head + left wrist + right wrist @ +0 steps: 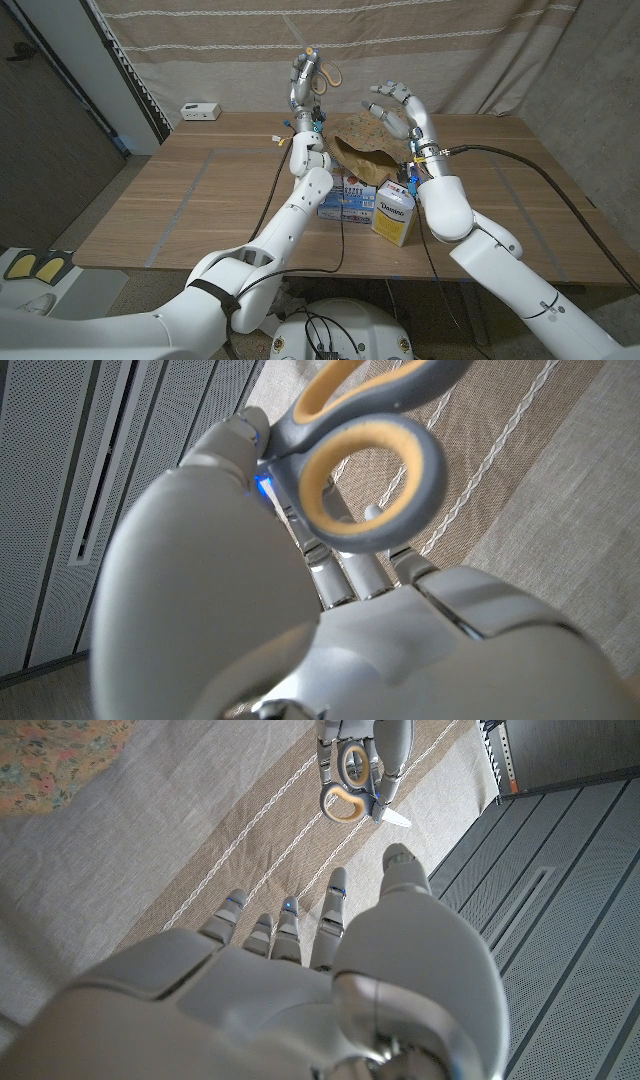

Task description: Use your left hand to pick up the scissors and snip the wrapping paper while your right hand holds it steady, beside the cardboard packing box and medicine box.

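The scissors' (365,455) blades are hidden behind the left hand (200,590) in the left wrist view, and one handle loop runs off the frame edge. The right arm (445,200) covers part of the wrapping paper (365,140). Print on the medicine box (347,196) is too small to read.

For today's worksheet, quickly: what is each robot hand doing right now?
Left hand: raised, holding the grey and yellow-handled scissors.
Right hand: open, fingers spread, holding nothing, above the crumpled patterned wrapping paper.
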Controlling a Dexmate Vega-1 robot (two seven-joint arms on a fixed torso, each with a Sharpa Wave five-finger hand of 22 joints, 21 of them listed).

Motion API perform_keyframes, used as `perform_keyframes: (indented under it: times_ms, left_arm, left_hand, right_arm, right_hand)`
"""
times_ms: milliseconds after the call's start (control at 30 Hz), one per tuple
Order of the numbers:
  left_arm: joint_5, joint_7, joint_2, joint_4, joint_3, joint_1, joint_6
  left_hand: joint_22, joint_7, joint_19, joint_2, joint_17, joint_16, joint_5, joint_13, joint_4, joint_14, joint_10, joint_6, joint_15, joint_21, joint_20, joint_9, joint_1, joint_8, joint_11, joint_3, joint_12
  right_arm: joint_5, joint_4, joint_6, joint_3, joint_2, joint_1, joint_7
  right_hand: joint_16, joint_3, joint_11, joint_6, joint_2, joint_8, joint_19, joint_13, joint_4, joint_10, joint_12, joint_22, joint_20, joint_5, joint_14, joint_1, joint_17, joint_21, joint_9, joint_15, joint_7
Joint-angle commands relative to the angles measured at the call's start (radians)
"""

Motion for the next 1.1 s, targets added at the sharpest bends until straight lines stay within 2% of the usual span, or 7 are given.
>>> perform_keyframes:
  times_ms: [33,233,467,1100]
  left_arm:
    - [-0.012,-0.046,-0.025,0.046,-0.008,-0.01,-0.034]
    - [-0.019,-0.065,-0.034,0.056,-0.011,-0.012,-0.039]
    - [-0.03,-0.081,-0.038,0.064,-0.014,-0.013,-0.032]
    - [-0.045,-0.132,-0.056,0.103,-0.022,-0.03,-0.034]
  left_hand:
    - [0.005,0.001,-0.004,0.004,0.002,0.004,0.006,0.005,0.103,0.003,0.013,-0.002,-0.032,0.004,-0.134,0.005,0.011,0.004,-0.013,0.11,0.006]
    - [0.005,0.001,-0.004,0.004,0.002,0.004,0.006,0.005,0.103,0.003,0.013,-0.002,-0.032,0.004,-0.134,0.005,0.011,0.004,-0.013,0.11,0.006]
    - [0.005,0.001,-0.004,0.004,0.002,0.004,0.006,0.005,0.103,0.003,0.013,-0.002,-0.032,0.004,-0.134,0.005,0.011,0.004,-0.013,0.11,0.006]
    - [0.005,0.001,-0.004,0.004,0.002,0.004,0.006,0.005,0.103,0.003,0.013,-0.002,-0.032,0.004,-0.134,0.005,0.011,0.004,-0.013,0.11,0.006]
  right_arm:
    - [-0.013,-0.012,-0.036,-0.005,-0.003,0.004,0.005]
    - [-0.04,-0.015,-0.089,-0.023,0.019,0.007,-0.026]
    - [-0.041,-0.008,-0.113,-0.038,0.027,0.024,-0.023]
    - [-0.029,0.043,-0.138,-0.087,0.045,0.099,0.005]
  right_hand:
    - [0.001,0.005,-0.005,0.019,0.003,0.002,-0.006,0.001,0.004,0.005,0.001,0.004,0.006,-0.004,-0.009,0.0,0.003,-0.001,0.004,-0.003,0.009]
    - [0.006,0.011,-0.004,0.051,0.003,0.011,0.002,0.001,0.001,0.026,0.01,0.004,0.005,-0.006,0.003,0.009,0.002,0.003,0.004,-0.01,0.025]
    - [0.009,0.025,-0.009,0.101,0.008,0.024,0.009,0.001,-0.005,0.046,0.017,0.004,0.003,-0.008,0.014,0.03,0.002,0.006,0.005,-0.014,0.034]
    - [0.006,0.04,-0.007,0.086,0.015,0.011,0.004,0.001,-0.006,0.039,0.014,0.004,0.003,-0.012,0.01,0.047,0.002,0.005,0.003,-0.013,0.042]
